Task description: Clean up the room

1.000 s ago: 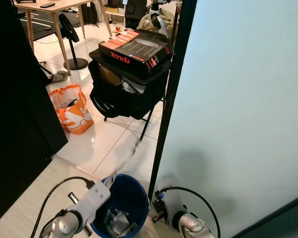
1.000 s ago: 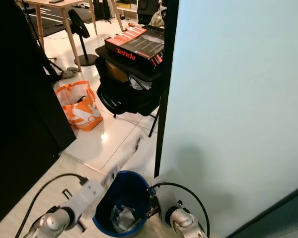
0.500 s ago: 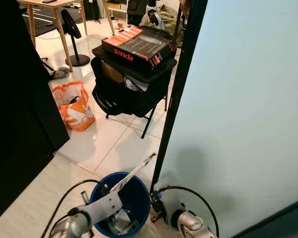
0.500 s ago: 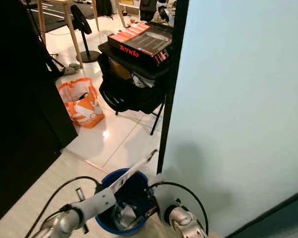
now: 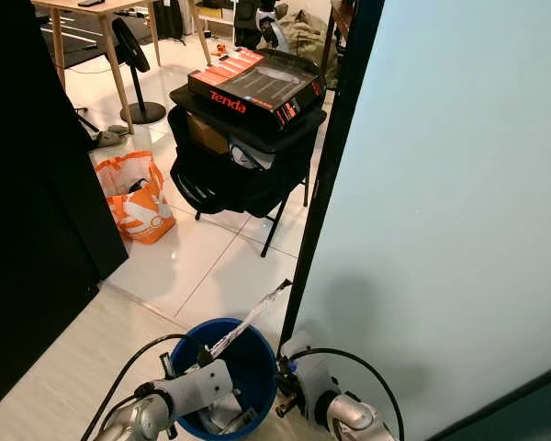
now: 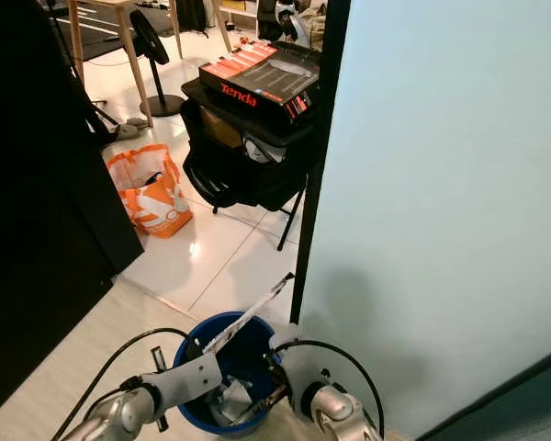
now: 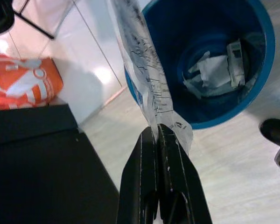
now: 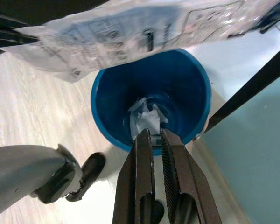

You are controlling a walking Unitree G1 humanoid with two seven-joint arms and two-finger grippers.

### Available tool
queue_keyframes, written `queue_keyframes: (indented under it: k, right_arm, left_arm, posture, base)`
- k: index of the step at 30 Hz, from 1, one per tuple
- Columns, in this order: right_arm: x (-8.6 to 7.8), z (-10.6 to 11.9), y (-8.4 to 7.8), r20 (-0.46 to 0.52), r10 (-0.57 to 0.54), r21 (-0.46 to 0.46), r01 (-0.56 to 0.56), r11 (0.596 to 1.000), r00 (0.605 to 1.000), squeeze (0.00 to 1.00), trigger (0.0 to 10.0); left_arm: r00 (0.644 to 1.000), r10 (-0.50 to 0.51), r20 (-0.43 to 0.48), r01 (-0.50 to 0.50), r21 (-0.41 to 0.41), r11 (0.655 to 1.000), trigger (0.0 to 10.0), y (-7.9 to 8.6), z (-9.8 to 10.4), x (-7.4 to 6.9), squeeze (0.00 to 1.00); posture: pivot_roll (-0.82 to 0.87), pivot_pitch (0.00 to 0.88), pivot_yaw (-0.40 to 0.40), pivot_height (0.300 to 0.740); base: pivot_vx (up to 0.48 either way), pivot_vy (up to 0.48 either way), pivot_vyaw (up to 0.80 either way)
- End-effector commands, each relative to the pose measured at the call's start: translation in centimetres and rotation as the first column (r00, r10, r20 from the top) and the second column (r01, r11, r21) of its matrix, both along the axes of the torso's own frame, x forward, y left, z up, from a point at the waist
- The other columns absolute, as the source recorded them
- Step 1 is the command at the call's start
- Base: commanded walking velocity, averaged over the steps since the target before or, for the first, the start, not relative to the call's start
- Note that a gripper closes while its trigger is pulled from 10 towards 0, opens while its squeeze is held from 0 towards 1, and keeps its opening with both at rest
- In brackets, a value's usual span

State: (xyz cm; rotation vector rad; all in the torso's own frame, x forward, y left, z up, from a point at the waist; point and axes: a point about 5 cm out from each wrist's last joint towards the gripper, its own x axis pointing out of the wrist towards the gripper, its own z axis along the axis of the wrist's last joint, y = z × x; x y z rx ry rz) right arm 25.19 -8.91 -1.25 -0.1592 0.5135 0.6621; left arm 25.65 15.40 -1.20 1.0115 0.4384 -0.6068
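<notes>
At the far left you have a dark panel (image 5: 28, 202) standing on the floor, and behind it a wooden desk (image 5: 92, 14) with a fan (image 5: 133, 64) just beside its leg. Next comes an orange bag (image 5: 136, 197) on the white tiles (image 5: 202, 266), near the panel's edge. Your left gripper (image 7: 157, 133) sits low over the pale wood floor (image 5: 64, 367), at the near-left rim of the blue bin (image 5: 248, 354); its jaws are clenched on one end of a clear printed plastic wrapper (image 7: 142, 70). The wrapper slants up from the jaws across the bin's rim, its free end reaching toward the black post (image 5: 326, 175). Inside the bin you can see crumpled white paper (image 8: 147, 119) at the bottom. Behind the bin stands a black folding chair with a red and black Tenda box (image 5: 257, 87) lying on its top. Your right gripper (image 8: 156, 137) hangs over the bin's right rim, pointing down into it; its jaws are nearly together with a thin gap and hold nothing. At the right a large pale blue-green panel (image 5: 450, 202) rises from the floor beside the post.
</notes>
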Motion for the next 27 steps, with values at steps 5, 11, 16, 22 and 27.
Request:
queue_keyframes:
  k: [5,11,16,22,27]
  right_arm:
    - [-0.6,-0.3,0.3,-0.022,0.023,0.013,-0.023,1.000,0.999,0.00,10.0]
    - [-0.8,-0.3,0.5,-0.026,0.049,0.016,-0.049,0.999,0.998,0.00,10.0]
    - [-0.9,-0.2,0.7,-0.021,0.076,0.023,-0.076,0.997,0.997,0.00,10.0]
    - [-0.9,0.6,1.7,-0.002,0.170,0.070,-0.169,0.983,0.986,0.00,10.0]
    - [-0.8,1.4,2.7,0.017,0.271,0.058,-0.271,0.961,0.963,0.00,10.0]
  left_arm:
    - [0.999,-0.029,-0.025,0.030,0.010,1.000,10.0,-0.1,-0.8,-0.6,0.00]
    - [0.999,-0.038,-0.026,0.039,0.011,0.999,10.0,-0.1,-0.8,-0.6,0.00]
    - [0.998,-0.059,-0.029,0.059,0.027,0.998,10.0,0.1,-1.0,-0.6,0.00]
    - [0.998,-0.055,-0.014,0.055,0.058,0.997,10.0,1.1,-0.6,0.3,0.00]
    - [0.998,-0.057,0.021,0.054,0.104,0.993,10.0,2.4,0.5,1.8,0.00]
  posture:
    - [-0.03,0.116,-0.054,0.650]
    - [-0.03,0.122,-0.057,0.646]
    - [-0.04,0.136,-0.061,0.646]
    - [-0.05,0.167,-0.076,0.631]
    - [-0.06,0.222,-0.105,0.626]
  base:
    - [0.000,0.000,0.00]
    - [0.000,0.000,0.00]
    - [0.000,0.000,0.00]
    - [0.000,0.000,0.00]
    - [0.000,0.000,0.00]
